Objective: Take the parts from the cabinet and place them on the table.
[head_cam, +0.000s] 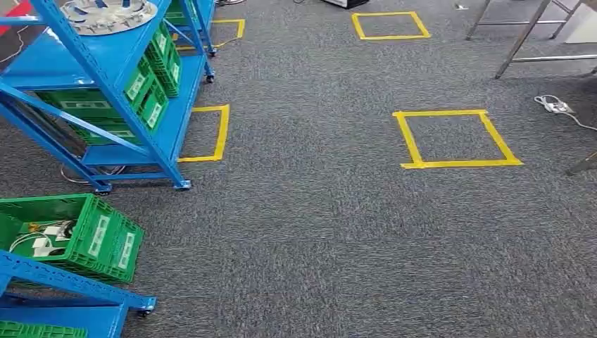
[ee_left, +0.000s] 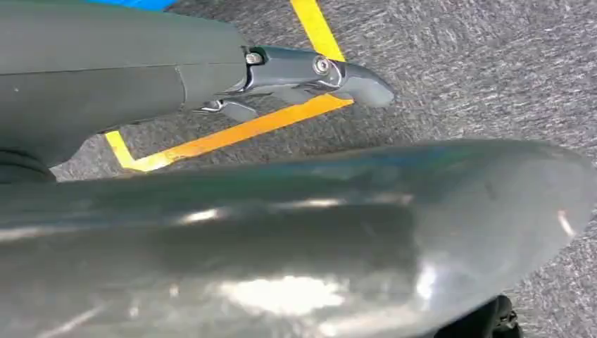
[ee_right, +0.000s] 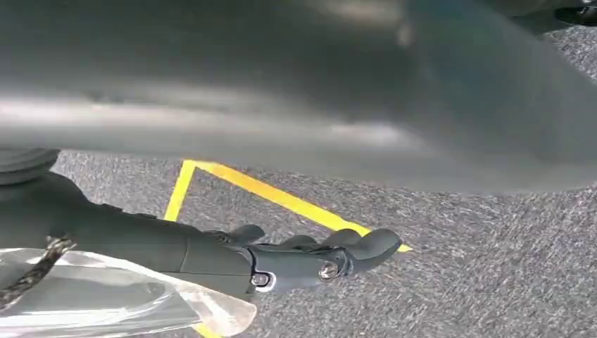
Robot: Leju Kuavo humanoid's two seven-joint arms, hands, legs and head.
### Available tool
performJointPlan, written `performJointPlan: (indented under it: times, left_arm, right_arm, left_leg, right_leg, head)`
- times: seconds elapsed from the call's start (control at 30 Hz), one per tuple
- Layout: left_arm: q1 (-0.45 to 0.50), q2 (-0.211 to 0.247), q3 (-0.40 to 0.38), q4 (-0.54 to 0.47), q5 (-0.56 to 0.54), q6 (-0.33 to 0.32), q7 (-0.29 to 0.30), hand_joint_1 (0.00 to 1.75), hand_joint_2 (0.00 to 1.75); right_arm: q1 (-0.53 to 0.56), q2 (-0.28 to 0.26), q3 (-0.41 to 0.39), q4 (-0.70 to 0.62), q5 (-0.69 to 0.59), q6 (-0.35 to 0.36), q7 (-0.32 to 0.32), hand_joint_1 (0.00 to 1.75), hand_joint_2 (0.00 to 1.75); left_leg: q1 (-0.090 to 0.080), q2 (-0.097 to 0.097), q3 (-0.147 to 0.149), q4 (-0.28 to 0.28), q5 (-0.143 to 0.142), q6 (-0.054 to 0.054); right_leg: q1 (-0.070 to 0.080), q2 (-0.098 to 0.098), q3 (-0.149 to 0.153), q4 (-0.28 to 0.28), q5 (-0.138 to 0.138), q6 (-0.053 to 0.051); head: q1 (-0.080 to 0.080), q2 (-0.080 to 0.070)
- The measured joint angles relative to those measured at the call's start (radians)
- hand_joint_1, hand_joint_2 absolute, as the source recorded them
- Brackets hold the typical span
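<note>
Cabinet [head_cam: 105, 77] of blue steel noted at upper left of head view, on castors, loaded with green crates [head_cam: 151, 77]; round pale part [head_cam: 105, 14] lying on its top shelf. Second blue rack [head_cam: 63, 278] at lower left, beside it on the floor an open green crate [head_cam: 105, 239] with white parts [head_cam: 46, 239] inside. Grey carpet [head_cam: 317, 232] marked with yellow tape squares [head_cam: 457, 163], one just beside the cabinet foot, others well apart toward the right and far side. Metal frame legs [head_cam: 521, 35] at upper right; white power strip [head_cam: 556, 105] on the floor near them.

Right robot hand [ee_right: 296, 257]: hanging above the carpet, fingers nearly straight, nothing seen in its grasp, a clear plastic bag [ee_right: 105, 303] by the wrist; dark cord visible within the bag, other contents not discernible.

Left robot hand [ee_left: 296, 74]: hanging above a corner of yellow tape [ee_left: 232, 134], thumb stretched out straight, nothing seen in its grasp.
</note>
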Motion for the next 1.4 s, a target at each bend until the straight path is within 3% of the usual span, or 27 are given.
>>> performJointPlan:
  times: [0.2,0.23,0.27,0.3,0.33,0.4,0.43,0.47,0.5,0.57,0.6,0.63,0.67,0.77,0.83,0.9,0.93,1.0,1.07,1.1,1.13,1.17,1.23,1.27,1.3,1.33,1.4]
  left_arm:
    - [0.000,0.000,-0.003,0.000,0.003,0.000,-0.012,0.00,0.00]
    - [0.000,0.000,-0.003,0.000,0.005,0.000,-0.014,0.00,0.00]
    - [0.000,-0.001,-0.003,0.000,0.006,0.000,-0.015,0.00,0.00]
    - [0.001,-0.002,-0.004,0.000,0.006,0.000,-0.016,0.00,0.00]
    - [0.002,-0.002,-0.006,0.000,0.010,0.000,-0.018,0.00,0.00]
    - [0.003,-0.004,-0.012,0.000,0.012,0.000,-0.018,0.00,0.00]
    - [0.003,-0.004,-0.014,0.000,0.012,0.000,-0.018,0.00,0.00]
    - [0.003,-0.004,-0.017,0.001,0.012,0.000,-0.018,0.00,0.00]
    - [0.003,-0.005,-0.018,0.001,0.012,0.000,-0.018,0.00,0.00]
    - [0.002,-0.006,-0.018,0.001,0.012,0.000,-0.018,0.00,0.00]
    - [0.002,-0.005,-0.018,0.001,0.012,0.000,-0.018,0.00,0.00]
    - [0.000,-0.006,-0.018,0.002,0.012,0.000,-0.018,0.00,0.00]
    - [0.000,-0.006,-0.019,0.002,0.012,0.000,-0.018,0.00,0.00]
    - [0.002,-0.006,-0.019,0.003,0.012,0.000,-0.018,0.00,0.00]
    - [0.000,-0.007,-0.019,0.003,0.012,0.000,-0.018,0.00,0.00]
    - [-0.002,-0.008,-0.019,0.003,0.012,0.000,-0.018,0.00,0.00]
    - [-0.003,-0.009,-0.019,0.003,0.012,0.000,-0.018,0.00,0.00]
    - [-0.001,-0.010,-0.019,0.003,0.012,0.000,-0.018,0.00,0.00]
    - [-0.002,-0.009,-0.020,0.004,0.012,0.000,-0.018,0.00,0.00]
    - [-0.002,-0.007,-0.020,0.004,0.012,0.000,-0.018,0.00,0.00]
    - [-0.003,-0.007,-0.020,0.004,0.012,0.000,-0.018,0.00,0.00]
    - [-0.003,-0.005,-0.019,0.004,0.011,0.001,-0.018,0.00,0.00]
    - [-0.001,-0.003,-0.019,0.004,0.011,0.002,-0.018,0.00,0.00]
    - [0.001,-0.002,-0.019,0.004,0.011,0.002,-0.018,0.00,0.00]
    - [-0.001,-0.003,-0.019,0.004,0.011,0.002,-0.018,0.00,0.00]
    - [-0.003,-0.003,-0.019,0.004,0.011,0.002,-0.018,0.00,0.00]
    - [-0.003,-0.005,-0.019,0.005,0.009,0.002,-0.018,0.00,0.00]
  right_arm:
    - [0.002,0.000,0.003,0.000,0.015,0.000,0.011,0.00,0.00]
    - [0.002,0.000,0.003,0.000,0.018,0.000,0.013,0.00,0.00]
    - [0.002,0.000,0.003,0.000,0.020,0.000,0.014,0.00,0.00]
    - [0.000,-0.001,0.003,0.000,0.021,0.000,0.016,0.00,0.00]
    - [-0.001,-0.001,0.003,0.000,0.023,0.000,0.017,0.00,0.00]
    - [-0.001,-0.003,0.003,0.000,0.029,0.000,0.022,0.00,0.00]
    - [0.000,-0.003,0.003,0.000,0.032,0.000,0.024,0.00,0.00]
    - [0.002,-0.003,0.003,0.000,0.033,0.000,0.026,0.00,0.00]
    - [0.003,-0.004,0.003,0.000,0.034,0.000,0.027,0.00,0.00]
    - [0.003,-0.006,0.003,0.000,0.037,0.000,0.027,0.00,0.00]
    - [0.001,-0.006,0.003,0.000,0.038,0.000,0.027,0.00,0.00]
    - [0.005,-0.006,0.003,0.000,0.039,0.000,0.030,0.00,0.00]
    - [0.003,-0.006,0.003,0.000,0.040,0.000,0.030,0.00,0.00]
    - [0.003,-0.006,0.002,0.000,0.041,0.000,0.031,0.00,0.00]
    - [0.004,-0.007,0.002,0.000,0.041,0.000,0.031,0.00,0.00]
    - [0.009,-0.007,0.001,0.000,0.041,0.000,0.031,0.00,0.00]
    - [0.010,-0.007,0.001,0.000,0.041,0.000,0.031,0.00,0.00]
    - [0.011,-0.007,0.001,0.000,0.041,0.000,0.032,0.00,0.00]
    - [0.011,-0.007,0.001,0.000,0.041,0.000,0.032,0.00,0.00]
    - [0.010,-0.007,0.001,0.000,0.041,0.000,0.032,0.00,0.00]
    - [0.010,-0.007,0.001,0.000,0.041,0.000,0.032,0.00,0.00]
    - [0.010,-0.007,0.001,0.000,0.041,0.000,0.032,0.00,0.00]
    - [0.009,-0.007,0.001,0.000,0.040,0.000,0.032,0.00,0.00]
    - [0.009,-0.007,0.002,0.000,0.040,0.000,0.032,0.00,0.00]
    - [0.008,-0.008,0.002,0.000,0.039,0.000,0.032,0.00,0.00]
    - [0.008,-0.008,0.002,0.000,0.039,0.000,0.032,0.00,0.00]
    - [0.009,-0.008,0.002,0.000,0.035,0.000,0.032,0.00,0.00]
  left_leg:
    - [-0.007,0.002,0.000,0.007,-0.004,0.014]
    - [-0.008,0.005,0.002,-0.002,0.001,0.020]
    - [0.003,0.016,0.013,-0.024,0.016,0.029]
    - [0.001,0.022,0.017,-0.031,0.020,0.032]
    - [0.002,0.027,0.015,-0.030,0.021,0.034]
    - [-0.001,0.039,0.013,-0.029,0.020,0.034]
    - [-0.001,0.044,0.011,-0.029,0.020,0.034]
    - [-0.001,0.047,0.011,-0.028,0.020,0.034]
    - [0.000,0.048,0.011,-0.027,0.019,0.032]
    - [0.004,0.048,0.011,-0.019,0.013,0.022]
    - [0.002,0.047,0.007,-0.013,0.009,0.014]
    - [0.001,0.044,0.005,-0.008,0.008,0.009]
    - [0.000,0.042,0.006,-0.005,0.008,0.004]
    - [0.005,0.038,-0.004,0.006,0.007,-0.008]
    - [0.003,0.096,-0.035,0.083,-0.071,-0.014]
    - [0.004,0.113,-0.093,0.247,-0.168,-0.016]
    - [0.004,0.113,-0.104,0.298,-0.184,-0.015]
    - [0.002,0.113,-0.064,0.259,-0.144,-0.007]
    - [-0.005,0.114,0.037,0.090,-0.064,0.007]
    - [-0.011,0.121,0.091,-0.003,-0.042,0.017]
    - [-0.015,0.127,0.108,-0.039,-0.050,0.022]
    - [-0.018,0.126,0.101,-0.040,-0.044,0.019]
    - [-0.024,0.125,0.092,-0.041,-0.036,0.024]
    - [-0.018,0.125,0.091,-0.059,-0.018,0.030]
    - [-0.015,0.129,0.085,-0.064,-0.007,0.031]
    - [-0.015,0.129,0.073,-0.063,0.001,0.040]
    - [-0.016,0.128,0.050,-0.061,0.014,0.041]
  right_leg:
    - [-0.006,0.004,0.004,-0.005,0.000,0.013]
    - [-0.005,0.007,0.006,-0.009,0.002,0.019]
    - [-0.006,-0.009,0.009,0.000,-0.009,0.018]
    - [0.002,-0.037,-0.004,0.029,-0.035,0.017]
    - [0.004,-0.050,-0.042,0.103,-0.085,0.017]
    - [0.004,-0.058,-0.113,0.249,-0.150,0.019]
    - [0.004,-0.058,-0.133,0.287,-0.155,0.020]
    - [0.003,-0.059,-0.131,0.281,-0.134,0.022]
    - [0.001,-0.059,-0.107,0.233,-0.092,0.023]
    - [-0.006,-0.057,-0.010,0.048,-0.002,0.030]
    - [-0.007,-0.046,0.019,0.002,-0.013,0.032]
    - [-0.001,-0.036,0.019,0.017,0.011,0.017]
    - [-0.002,-0.039,0.019,0.009,0.002,0.017]
    - [-0.002,-0.056,-0.006,0.010,0.010,-0.006]
    - [0.004,-0.065,-0.012,0.010,0.017,-0.023]
    - [0.012,-0.082,-0.021,0.011,0.028,-0.032]
    - [0.016,-0.089,-0.030,0.011,0.033,-0.033]
    - [0.022,-0.097,-0.041,0.013,0.042,-0.035]
    - [0.025,-0.102,-0.046,0.013,0.049,-0.034]
    - [0.025,-0.105,-0.047,0.013,0.053,-0.033]
    - [0.029,-0.107,-0.050,0.014,0.058,-0.028]
    - [0.026,-0.111,-0.054,0.013,0.066,-0.022]
    - [0.019,-0.113,-0.057,0.009,0.079,-0.009]
    - [0.019,-0.110,-0.060,0.011,0.078,-0.005]
    - [0.018,-0.094,-0.071,0.024,0.054,-0.002]
    - [0.019,-0.081,-0.090,0.065,0.005,0.000]
    - [0.017,-0.071,-0.134,0.214,-0.094,0.007]
  head:
    - [-0.001,0.000]
    - [-0.001,0.000]
    - [0.001,0.000]
    - [0.002,0.000]
    - [0.002,0.000]
    - [0.000,0.000]
    - [0.002,0.000]
    - [0.001,0.000]
    - [0.001,0.000]
    - [0.002,0.000]
    - [0.002,0.000]
    - [0.000,0.000]
    - [-0.001,0.000]
    - [0.000,0.000]
    - [-0.006,0.000]
    - [-0.006,0.000]
    - [-0.007,0.000]
    - [-0.006,0.000]
    - [-0.006,0.000]
    - [-0.007,0.000]
    - [-0.006,0.000]
    - [-0.005,0.000]
    - [-0.006,0.000]
    - [-0.006,0.000]
    - [-0.006,0.000]
    - [-0.004,0.000]
    - [-0.002,0.000]
